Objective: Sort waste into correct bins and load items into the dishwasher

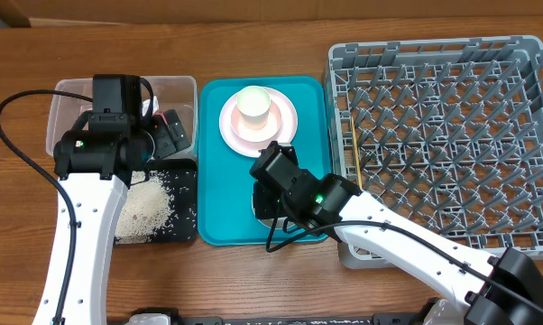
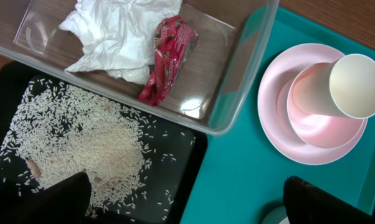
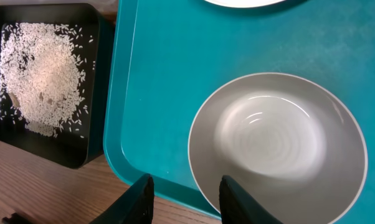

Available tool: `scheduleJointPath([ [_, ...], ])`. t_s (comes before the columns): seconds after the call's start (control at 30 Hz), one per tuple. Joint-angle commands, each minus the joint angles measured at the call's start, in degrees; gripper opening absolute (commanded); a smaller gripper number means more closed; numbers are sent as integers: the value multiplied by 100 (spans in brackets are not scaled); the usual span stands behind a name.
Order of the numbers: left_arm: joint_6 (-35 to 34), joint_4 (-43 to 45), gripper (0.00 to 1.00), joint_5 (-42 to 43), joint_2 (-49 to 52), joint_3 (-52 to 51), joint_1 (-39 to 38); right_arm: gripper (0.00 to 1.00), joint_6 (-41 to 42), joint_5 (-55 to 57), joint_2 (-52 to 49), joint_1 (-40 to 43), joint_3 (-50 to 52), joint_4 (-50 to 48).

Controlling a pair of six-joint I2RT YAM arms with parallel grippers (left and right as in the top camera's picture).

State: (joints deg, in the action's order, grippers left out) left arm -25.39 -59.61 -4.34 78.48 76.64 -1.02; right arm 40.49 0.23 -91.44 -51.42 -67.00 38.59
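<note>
Teal tray (image 1: 219,208): waste (image 2: 169,59) binned, dishes (image 2: 281,137) unracked.
We see L gripper (image 2: 190,202) spread wide, R gripper (image 3: 186,193) parted above bowl (image 3: 281,143) on tray.

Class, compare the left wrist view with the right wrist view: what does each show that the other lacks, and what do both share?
Only the left wrist view shows the crumpled napkin and the red wrapper, both lying in the clear tub, and the white cup. Only the right wrist view shows the whole white bowl, empty, resting on the teal tray. Both views show the rice spread in the black tray, with the teal tray beside it.
</note>
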Motion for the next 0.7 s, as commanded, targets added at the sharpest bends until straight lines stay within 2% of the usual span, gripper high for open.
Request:
scheduleJointPath([
  [0.0,7,7,100,-13,-7,83,24,37,4,-37,90,2,-125,-33],
  [0.23,7,7,100,-13,-7,83,24,31,7,-33,87,2,-122,9],
  [0.63,7,7,100,-13,-7,83,24,35,-42,-37,90,11,-122,271],
  [0.67,7,7,100,-13,-7,83,24,31,-144,-37,90,4,-122,271],
])
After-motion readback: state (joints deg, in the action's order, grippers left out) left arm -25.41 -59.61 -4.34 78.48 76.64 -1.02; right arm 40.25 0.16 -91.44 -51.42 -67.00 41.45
